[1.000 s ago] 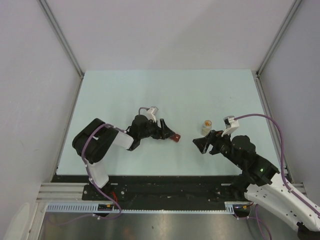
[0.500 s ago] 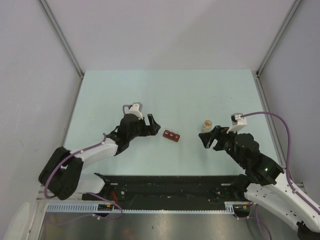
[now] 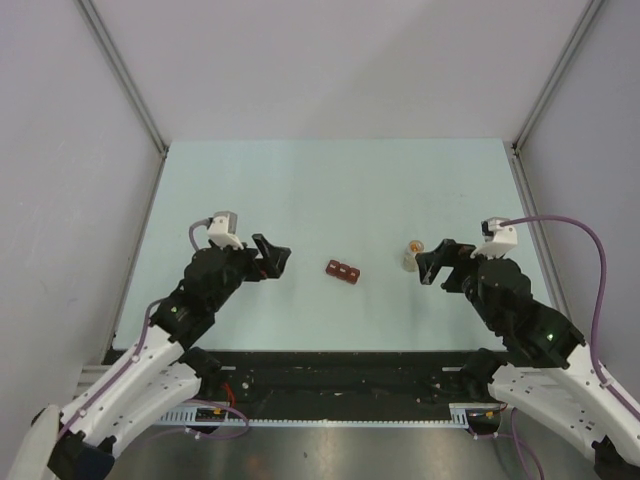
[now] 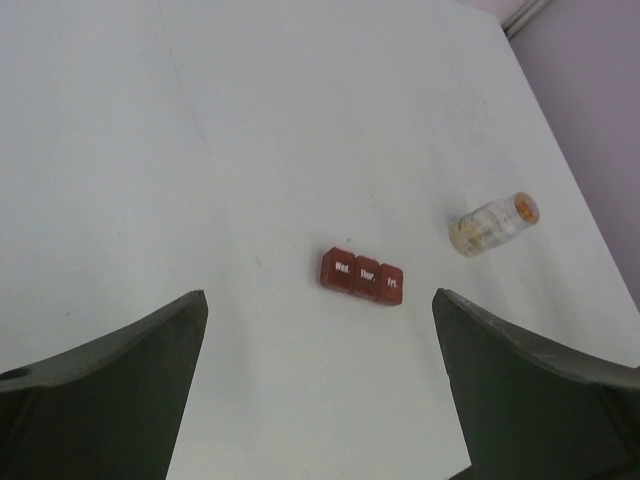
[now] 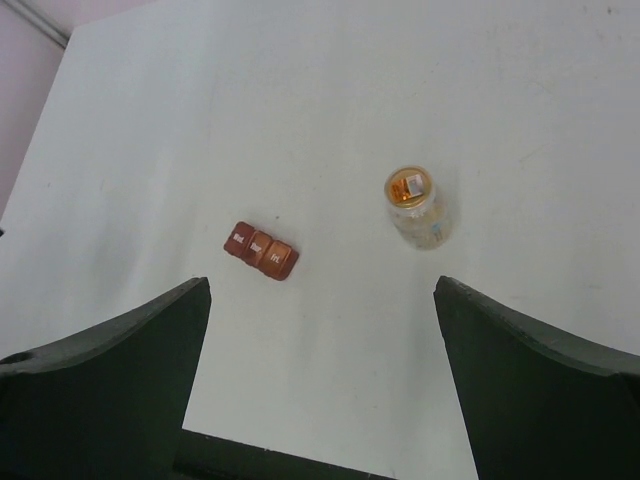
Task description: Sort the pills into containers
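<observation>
The dark red pill box (image 3: pixel 343 272) lies flat mid-table with its three lids shut. It also shows in the left wrist view (image 4: pixel 362 277) and the right wrist view (image 5: pixel 261 250). My left gripper (image 3: pixel 272 258) is open and empty, well left of the box; its jaws (image 4: pixel 318 300) stand wide apart. My right gripper (image 3: pixel 432 262) is open and empty, just right of a small clear bottle (image 3: pixel 411 254); its jaws (image 5: pixel 322 285) stand wide apart too. No loose pills show. Orange-tan shows at the bottle's top (image 5: pixel 410 187), but I cannot make out single pills.
The clear bottle (image 4: pixel 492 224) stands right of the box on the pale green table (image 3: pixel 300 190). Grey walls close the table in at the left, right and back. The black rail with the arm bases (image 3: pixel 330 365) runs along the near edge.
My left gripper has pulled back left and away from the pill box, which stays on the table. My right gripper has drawn back to the right, near the bottle.
</observation>
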{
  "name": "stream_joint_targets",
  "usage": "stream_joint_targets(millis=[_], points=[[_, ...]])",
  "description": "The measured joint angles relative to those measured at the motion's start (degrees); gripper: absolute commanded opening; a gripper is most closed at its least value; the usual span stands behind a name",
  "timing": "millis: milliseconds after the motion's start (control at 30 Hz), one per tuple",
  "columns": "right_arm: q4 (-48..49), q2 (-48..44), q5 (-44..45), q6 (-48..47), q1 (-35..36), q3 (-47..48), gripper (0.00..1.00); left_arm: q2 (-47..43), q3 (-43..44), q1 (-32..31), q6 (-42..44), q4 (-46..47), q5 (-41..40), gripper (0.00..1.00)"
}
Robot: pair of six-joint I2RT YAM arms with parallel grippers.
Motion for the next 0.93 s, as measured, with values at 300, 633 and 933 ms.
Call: stream_joint_targets(millis=[300,633,933], points=[[-3.9,-1.7,3.5,0.8,-0.4,0.9,1.00,-11.8,1.9,0.0,2.8,-13.9,-2.0,1.00],[-5.4,-1.7,4.8,1.7,-0.5,1.0,1.00,-19.5,5.9,0.0,5.6,-19.3,-3.9,1.00],[-6.3,-2.0,5.7,1.7,-0.5,1.0,1.00,-19.6,7.1,0.0,8.1,-21.5,-3.9,1.00]])
